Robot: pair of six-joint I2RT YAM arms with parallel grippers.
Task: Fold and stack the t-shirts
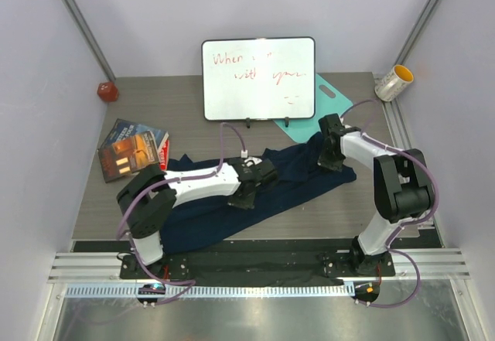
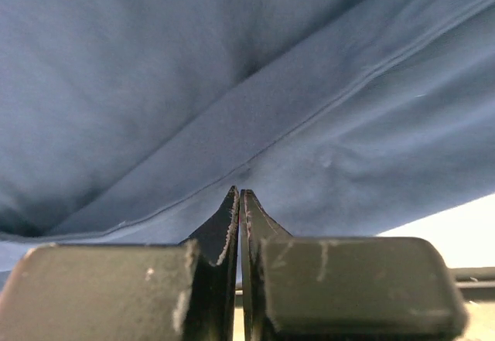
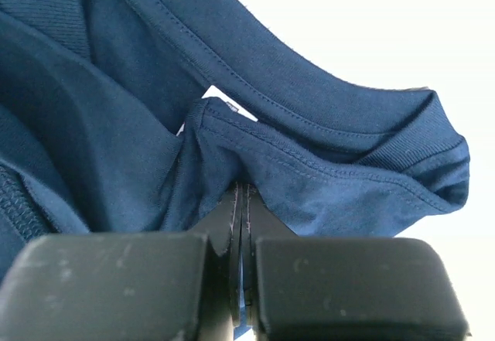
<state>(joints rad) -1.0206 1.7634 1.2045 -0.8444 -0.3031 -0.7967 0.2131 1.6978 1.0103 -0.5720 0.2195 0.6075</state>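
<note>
Looking down from above, we are seeing one navy t-shirt (image 1: pixel 290 182) lying stretched in a slanting band across the middle of the table (image 1: pixel 100 202), running from near the left arm's base up toward the right side. The left gripper (image 1: pixel 246 196) is resting on the cloth about halfway along that band. In its wrist view the two fingers are pressing flat together with their tips against the blue fabric, and we cannot tell whether any cloth is caught between them.

The right gripper (image 1: pixel 332 161) is sitting at the shirt's far right end. Its fingers are closed too, pinching a bunched fold of stitched hem, and the fabric is puckering around the tips.

A darker cloth (image 1: pixel 255 267) is lying along the table's near edge between the two arm bases, though we cannot tell whether it is another shirt. At the far edge a whiteboard (image 1: pixel 259 78) is standing upright with a teal board (image 1: pixel 325 90) partly behind it. A red object (image 1: pixel 107 91) is sitting in the far left corner, a cup (image 1: pixel 394 83) is lying in the far right corner, and books (image 1: pixel 133 149) are lying near the left edge.
</note>
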